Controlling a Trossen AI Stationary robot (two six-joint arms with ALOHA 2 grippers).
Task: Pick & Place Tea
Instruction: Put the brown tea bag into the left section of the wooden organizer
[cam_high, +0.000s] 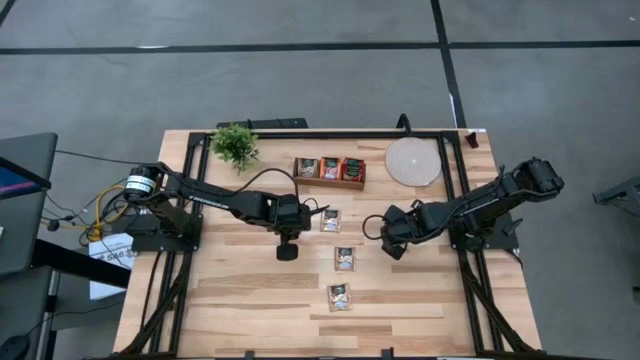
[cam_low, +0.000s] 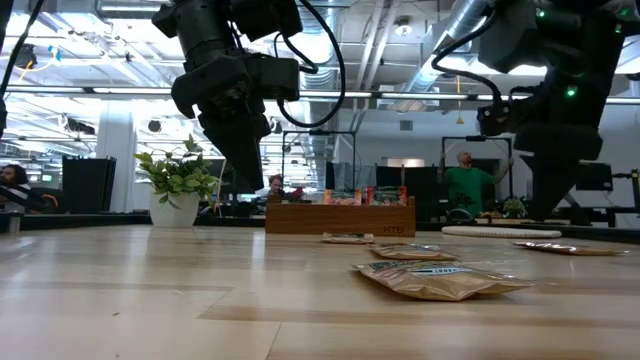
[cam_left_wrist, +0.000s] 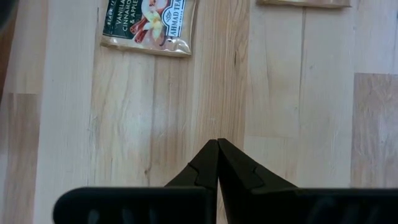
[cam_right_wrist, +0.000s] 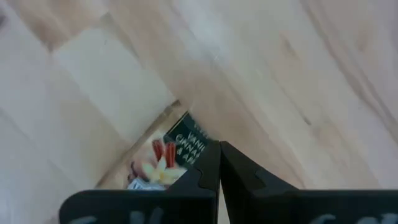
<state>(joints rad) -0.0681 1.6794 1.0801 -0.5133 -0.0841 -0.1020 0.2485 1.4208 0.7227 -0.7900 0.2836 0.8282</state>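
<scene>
Closed and empty, the left claw (cam_left_wrist: 217, 146) hangs over bare worktop (cam_left_wrist: 298, 124); a tea sachet (cam_left_wrist: 149, 25) lies just ahead. Right claw (cam_right_wrist: 219, 149), also closed and empty, hovers by a separate sachet on the right. Sachets lie flat.

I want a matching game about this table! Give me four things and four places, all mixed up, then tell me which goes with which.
Things:
1. plant
2. round disc
3. tray
4. left gripper

Places:
A. back right of the table
B. back middle, with tea standing in it
C. back left corner
D. over the table's middle, left of the loose sachets

Pairs: 1-C, 2-A, 3-B, 4-D
</scene>
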